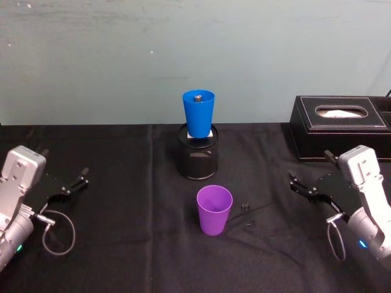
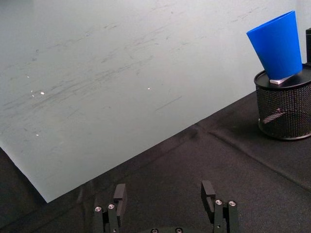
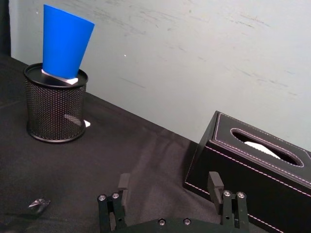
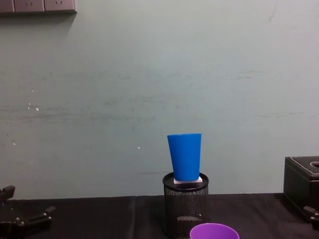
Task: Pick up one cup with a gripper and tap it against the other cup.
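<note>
The purple cup (image 1: 214, 209) stands upright on the black cloth near the table's middle; its rim (image 4: 214, 232) shows low in the chest view. Behind it the blue cup (image 1: 198, 113) stands upright on a white block on top of an upturned black mesh pen holder (image 1: 198, 157), with a small dark thing inside the cup. The wrist views show the blue cup (image 2: 278, 46) (image 3: 64, 41) from either side. My left gripper (image 1: 64, 165) (image 2: 164, 194) rests open at the far left. At the far right, my right gripper (image 1: 310, 166) (image 3: 169, 182) is also open. Both hold nothing and stay well away from the cups.
A black tissue box (image 1: 341, 125) (image 3: 252, 165) stands at the back right, just beyond my right gripper. Small dark bits (image 1: 246, 210) lie on the cloth right of the purple cup. A pale wall closes off the back of the table.
</note>
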